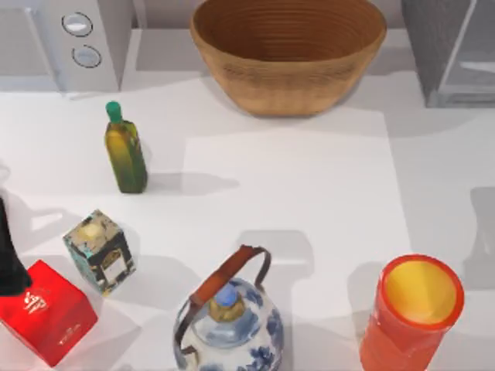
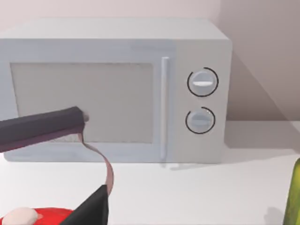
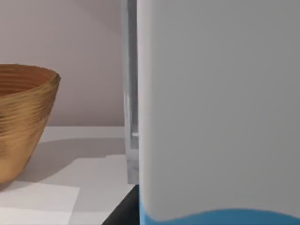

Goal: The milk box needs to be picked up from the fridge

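The milk box [image 3: 218, 108], white with a blue band low on it, stands very close in the right wrist view. A dark piece of my right gripper [image 3: 123, 210] shows against the carton's near edge. Just behind that edge runs the fridge's pale frame [image 3: 131, 93]. From above, the fridge [image 1: 452, 46] is the grey cabinet at the back right. My left gripper [image 2: 93, 159] hangs open over the red box [image 2: 37, 218] at the front left, with nothing between its fingers, and faces the microwave. Its arm [image 1: 9, 255] is at the left edge.
A wicker basket [image 1: 288, 54] sits at the back centre and a microwave [image 1: 69, 39] at the back left. On the table stand an olive oil bottle [image 1: 125, 151], a teal-and-black patterned box [image 1: 99, 251], a blue-and-white kettle [image 1: 228, 321] and an orange cup [image 1: 414, 313].
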